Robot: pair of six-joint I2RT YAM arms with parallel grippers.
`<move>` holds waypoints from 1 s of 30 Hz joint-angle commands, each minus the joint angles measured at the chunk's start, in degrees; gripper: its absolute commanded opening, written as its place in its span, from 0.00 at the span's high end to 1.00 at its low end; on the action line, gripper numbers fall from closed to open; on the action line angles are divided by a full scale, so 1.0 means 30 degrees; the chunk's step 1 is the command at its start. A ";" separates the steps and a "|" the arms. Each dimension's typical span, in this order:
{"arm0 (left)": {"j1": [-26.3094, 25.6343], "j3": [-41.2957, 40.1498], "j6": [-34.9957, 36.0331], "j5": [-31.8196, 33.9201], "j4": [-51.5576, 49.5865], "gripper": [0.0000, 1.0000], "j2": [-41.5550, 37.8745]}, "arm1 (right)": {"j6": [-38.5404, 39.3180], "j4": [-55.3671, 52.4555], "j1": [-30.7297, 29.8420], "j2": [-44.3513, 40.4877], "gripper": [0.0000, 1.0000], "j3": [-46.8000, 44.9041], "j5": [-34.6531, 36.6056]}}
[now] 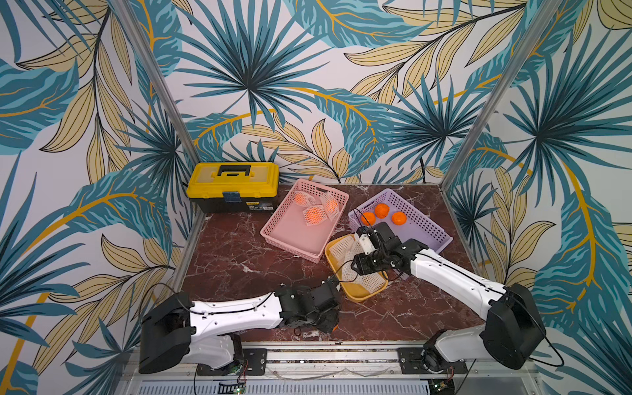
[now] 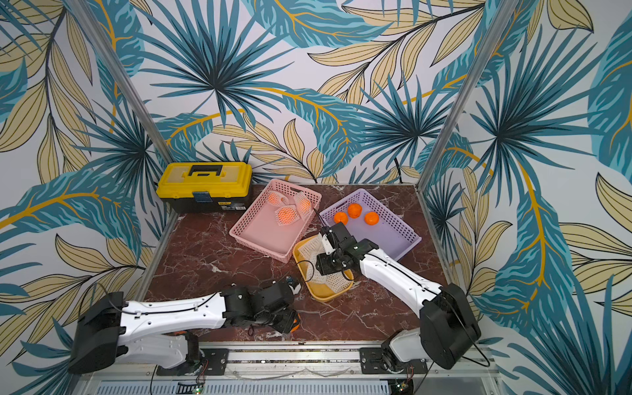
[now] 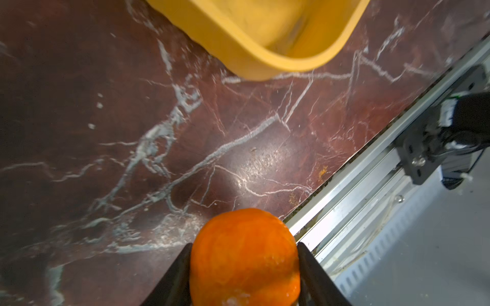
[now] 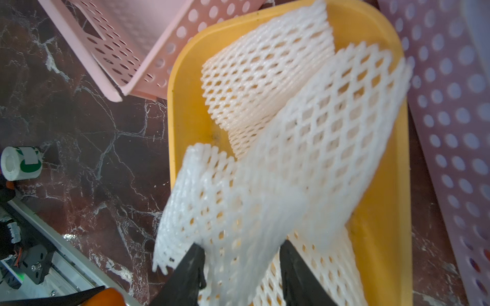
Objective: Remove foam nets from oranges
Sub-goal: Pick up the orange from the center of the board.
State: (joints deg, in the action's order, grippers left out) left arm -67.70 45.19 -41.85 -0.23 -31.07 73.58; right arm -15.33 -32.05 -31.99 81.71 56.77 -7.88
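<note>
My left gripper (image 3: 244,245) is shut on a bare orange (image 3: 244,259) low over the table's front edge; that orange (image 2: 297,321) peeks out under the left wrist. My right gripper (image 4: 242,243) hovers over the yellow tray (image 4: 183,111), its jaws apart, with a blurred white foam net (image 4: 305,159) loose between them. More empty foam nets (image 1: 343,248) lie in the tray (image 1: 359,297). Three netted oranges (image 1: 314,214) sit in the pink basket (image 1: 273,236). Three bare oranges (image 1: 381,210) lie in the purple basket (image 1: 441,239).
A yellow and black toolbox (image 1: 234,186) stands at the back left. A white tape roll (image 4: 21,164) sits near the front rail. The pink and purple baskets flank the tray closely. The metal rail (image 3: 371,169) runs along the table's front edge.
</note>
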 commanded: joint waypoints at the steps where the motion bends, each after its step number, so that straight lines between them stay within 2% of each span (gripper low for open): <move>1: 0.0708 -0.0574 0.0001 0.1655 -0.0391 0.60 -0.1847 | 0.0081 -0.0347 0.0168 0.0741 0.51 -0.0008 0.0706; 4: 0.1321 -0.0975 -0.0139 0.2539 -0.0483 0.60 -0.3668 | -0.0008 -0.0889 0.0179 0.1147 0.49 0.0199 0.1178; 8: 0.1667 -0.1587 -0.0168 0.4157 0.0160 0.60 -0.6023 | -0.0408 -0.1407 0.0196 0.1586 0.41 0.0324 0.1647; 13: 0.2296 -0.2281 0.0115 0.5049 0.1475 0.59 -0.8368 | -0.0976 -0.0980 0.0173 0.1994 0.35 0.0610 0.2580; 15: 0.2570 -0.2348 0.0232 0.5108 0.1803 0.59 -0.8777 | -0.1176 -0.1075 0.0174 0.2524 0.34 0.1088 0.2740; 21: 0.2988 -0.2348 0.0301 0.5095 0.2680 0.59 -0.9098 | -0.1671 -0.1091 0.0034 0.3230 0.17 0.1647 0.2342; 30: 0.3137 -0.2322 0.0501 0.4725 0.4070 0.58 -0.9097 | -0.2315 -0.1240 0.0033 -0.0452 0.09 0.0420 0.1205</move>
State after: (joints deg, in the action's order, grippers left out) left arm -58.63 38.72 -41.36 14.11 -22.02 46.74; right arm -21.02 -34.61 -31.59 83.02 59.46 -2.59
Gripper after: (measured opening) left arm 0.551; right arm 0.907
